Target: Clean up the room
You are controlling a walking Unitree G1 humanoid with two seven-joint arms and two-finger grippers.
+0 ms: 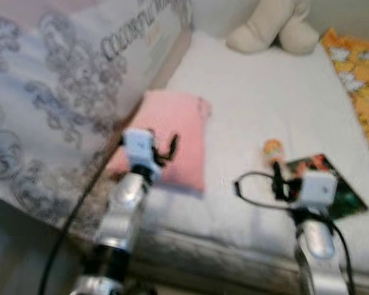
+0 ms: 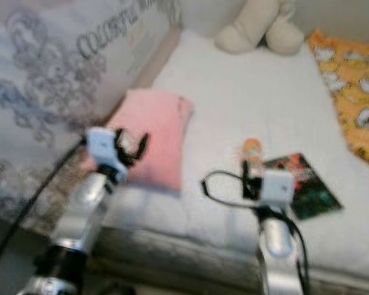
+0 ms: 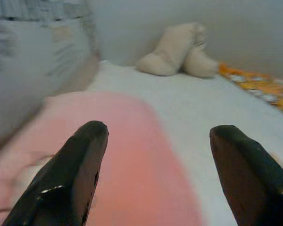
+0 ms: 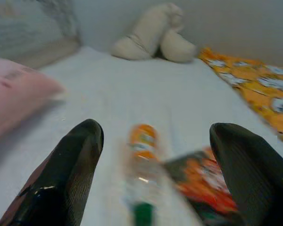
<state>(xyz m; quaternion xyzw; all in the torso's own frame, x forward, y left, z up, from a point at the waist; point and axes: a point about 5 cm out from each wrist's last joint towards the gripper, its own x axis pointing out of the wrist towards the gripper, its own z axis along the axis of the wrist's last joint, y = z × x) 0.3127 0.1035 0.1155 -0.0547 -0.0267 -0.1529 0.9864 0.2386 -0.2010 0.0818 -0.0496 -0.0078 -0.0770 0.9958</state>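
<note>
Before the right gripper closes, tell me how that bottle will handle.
The bottle lies on its side on the soft white bed, so a nudge probably rolls it. It looks like clear plastic, likely light and slippery. The right gripper is open but not yet around it.

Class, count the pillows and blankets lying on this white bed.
2: a pink pillow on the bed's left part, and an orange patterned blanket along its right edge. Others may lie outside the picture.
</note>
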